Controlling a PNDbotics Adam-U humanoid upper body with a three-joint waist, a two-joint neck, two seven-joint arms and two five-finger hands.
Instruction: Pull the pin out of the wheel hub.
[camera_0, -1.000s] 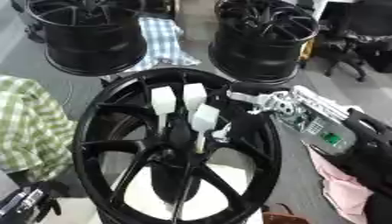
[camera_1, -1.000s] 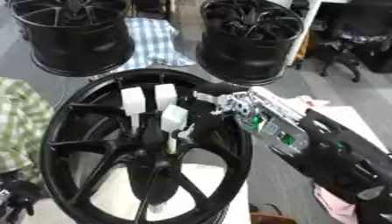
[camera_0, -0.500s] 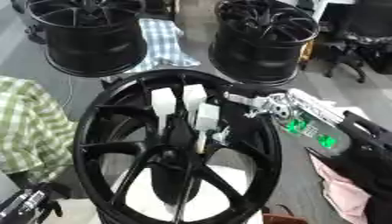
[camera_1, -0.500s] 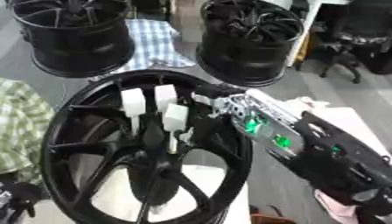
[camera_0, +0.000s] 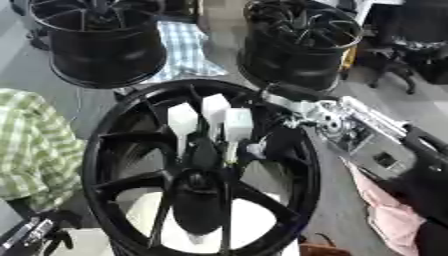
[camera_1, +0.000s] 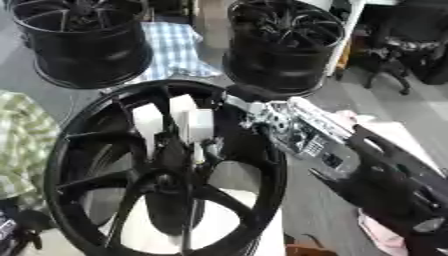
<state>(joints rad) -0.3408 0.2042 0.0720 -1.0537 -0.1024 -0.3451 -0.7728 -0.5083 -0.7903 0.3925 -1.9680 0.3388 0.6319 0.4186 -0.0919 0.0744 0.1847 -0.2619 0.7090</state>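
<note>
At the right rim of the wheel hub (camera_0: 197, 170), the right hand (camera_1: 262, 117) reached in from the right, its dark fingers (camera_0: 282, 141) lying over the spokes beside the hub's centre. Those fingers were partly closed; whether they were grasping anything could not be told. Three white pins (camera_0: 210, 120) stood upright among the upper spokes, just left of the fingers; contact with the hand could not be confirmed. The silver-and-black right forearm (camera_1: 367, 170) extended away past the hub's right rim. Beyond the hub's far edge stood two black wheels (camera_0: 302, 42), with a checked cloth (camera_0: 185, 50) between them
</note>
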